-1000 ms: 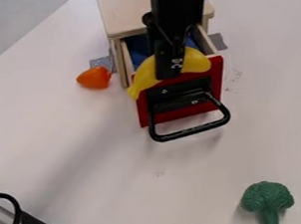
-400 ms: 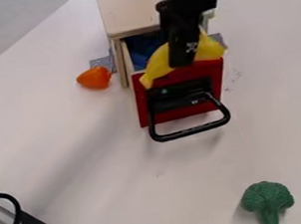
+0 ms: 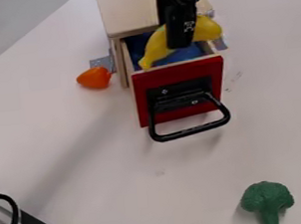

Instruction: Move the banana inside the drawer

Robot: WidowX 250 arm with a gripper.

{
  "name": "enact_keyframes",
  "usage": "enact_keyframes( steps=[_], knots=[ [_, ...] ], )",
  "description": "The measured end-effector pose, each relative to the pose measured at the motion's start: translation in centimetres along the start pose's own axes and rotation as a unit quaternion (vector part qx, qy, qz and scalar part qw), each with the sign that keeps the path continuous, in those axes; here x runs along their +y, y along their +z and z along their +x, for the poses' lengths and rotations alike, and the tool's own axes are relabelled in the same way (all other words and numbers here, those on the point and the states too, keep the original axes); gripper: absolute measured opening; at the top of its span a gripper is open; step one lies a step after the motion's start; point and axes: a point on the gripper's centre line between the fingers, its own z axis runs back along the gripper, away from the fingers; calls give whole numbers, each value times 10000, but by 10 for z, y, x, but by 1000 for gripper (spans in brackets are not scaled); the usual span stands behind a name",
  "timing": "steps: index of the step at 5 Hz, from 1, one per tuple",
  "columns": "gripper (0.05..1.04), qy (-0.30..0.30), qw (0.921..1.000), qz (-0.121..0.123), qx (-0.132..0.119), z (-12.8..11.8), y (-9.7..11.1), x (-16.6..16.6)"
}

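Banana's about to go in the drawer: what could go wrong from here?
The banana lies crosswise in the gripper, its right end appearing past the drawer's right wall, so it may catch there when lowered. Its left tip appears close to the red front's top edge; released now, it might rest on the rim. Going farther back, the gripper could bump the cabinet.

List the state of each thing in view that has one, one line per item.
drawer: pulled open
wooden cabinet: upright, drawer sticking out of its front
banana: held by the gripper, over the open drawer
gripper: closed on the banana
blue material: inside the drawer
orange object: resting on the table, beside the cabinet
broccoli: on the table, cut off by the view's bottom edge
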Motion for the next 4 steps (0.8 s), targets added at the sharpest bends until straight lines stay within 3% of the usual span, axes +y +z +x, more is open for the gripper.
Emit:
enact_keyframes(
  steps=[4],
  knots=[
    [548,135,9999,97,28,6,-6,23]
  ],
)
